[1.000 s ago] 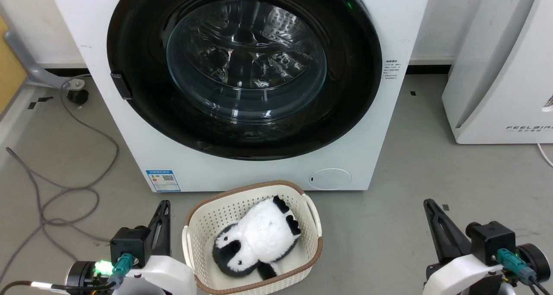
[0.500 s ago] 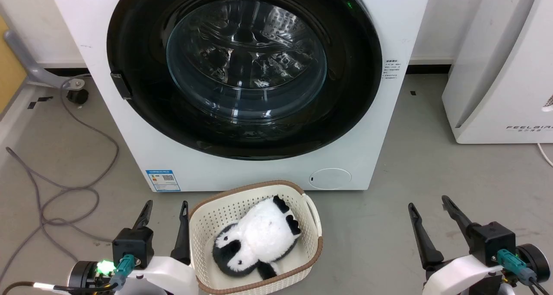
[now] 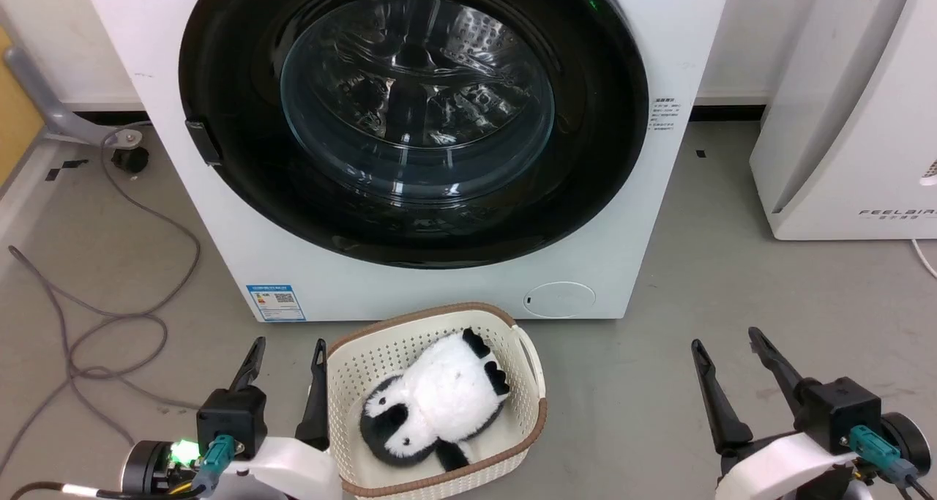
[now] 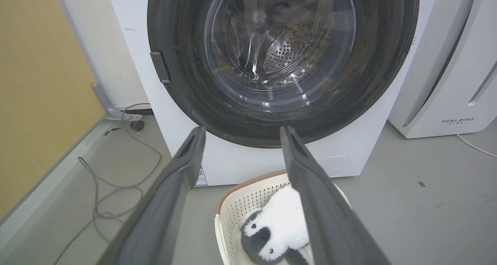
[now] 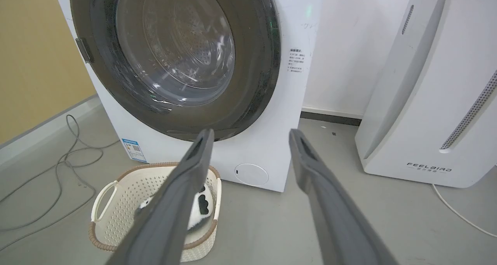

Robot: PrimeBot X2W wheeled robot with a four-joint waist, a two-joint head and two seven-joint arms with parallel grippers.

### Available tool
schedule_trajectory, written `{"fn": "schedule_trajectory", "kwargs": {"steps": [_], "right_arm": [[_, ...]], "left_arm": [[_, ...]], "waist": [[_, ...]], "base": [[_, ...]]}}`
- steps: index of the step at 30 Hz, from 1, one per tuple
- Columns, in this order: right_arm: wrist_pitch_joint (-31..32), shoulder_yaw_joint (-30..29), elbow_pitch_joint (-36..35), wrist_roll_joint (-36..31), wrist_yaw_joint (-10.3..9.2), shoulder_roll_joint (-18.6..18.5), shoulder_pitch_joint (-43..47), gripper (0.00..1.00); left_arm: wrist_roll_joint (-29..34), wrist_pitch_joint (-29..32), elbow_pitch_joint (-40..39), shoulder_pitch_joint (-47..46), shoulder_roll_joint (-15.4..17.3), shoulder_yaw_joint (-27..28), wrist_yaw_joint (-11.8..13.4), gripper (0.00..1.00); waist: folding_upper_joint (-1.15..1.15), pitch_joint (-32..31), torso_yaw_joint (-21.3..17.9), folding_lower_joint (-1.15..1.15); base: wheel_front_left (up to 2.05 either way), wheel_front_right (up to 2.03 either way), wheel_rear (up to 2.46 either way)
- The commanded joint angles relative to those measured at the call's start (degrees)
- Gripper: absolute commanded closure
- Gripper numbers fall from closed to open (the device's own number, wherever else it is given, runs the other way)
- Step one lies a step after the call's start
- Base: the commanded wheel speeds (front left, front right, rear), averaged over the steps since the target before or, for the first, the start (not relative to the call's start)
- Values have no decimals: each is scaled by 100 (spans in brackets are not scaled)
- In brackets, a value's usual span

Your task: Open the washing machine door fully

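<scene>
We are at the very start: the washing machine door (image 3: 413,119) sits shut, flush against the front of the washing machine (image 3: 439,291), with the steel drum visible through its bulging glass. Nothing has been pulled yet.

Our left gripper (image 3: 288,345) hangs low just beside the laundry basket (image 3: 528,353), its two fingers spread apart and holding nothing. Our right gripper (image 3: 725,340) hovers over bare floor well to the right, likewise parted and empty. Both are well short of the door.

On the door's left edge is a small dark tab (image 3: 203,143), which we take for the pull, though we cannot be sure from here. If so, the next move calls for raising the left gripper to that tab, closing on it, and swinging the door outward in an arc. The basket with its plush penguin (image 3: 432,405) stands right in front of the machine, below the door's rim, so we judge that the door should pass above it.

For writing, the white appliance (image 3: 842,119) to the right carries lettering that reads roughly "FEELBIRD", with one letter uncertain. The blue label (image 3: 275,303) low on the machine shows a QR-like square. Its text, and that of the small printed notice (image 3: 665,117) beside the door, is too small to read.
</scene>
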Motion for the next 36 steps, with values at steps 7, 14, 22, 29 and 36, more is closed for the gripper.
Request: {"fn": "schedule_trajectory", "kwargs": {"steps": [7,14,22,29,36], "right_arm": [[-131,23,-43,284,-1,-126,-151,0],[-138,16,-37,588,-1,-254,-325,0],[-125,-69,-28,1007,-2,-450,-640,0],[-68,-135,-10,1291,-2,-594,-985,0],[71,-242,62,1702,-2,-728,-1451,0]], "left_arm": [[-27,-135,32,-17,2,-78,23,0],[-30,-207,38,-52,3,-134,26,0],[-27,-303,48,-128,3,-213,27,0],[-29,-386,59,-204,3,-294,38,0],[-35,-470,65,-267,3,-365,51,0]], "waist": [[0,63,9,0],[0,148,28,0],[0,298,69,0],[0,417,121,0],[0,543,179,0]], "base": [[0,0,0],[0,0,0],[0,0,0],[0,0,0],[0,0,0]]}}
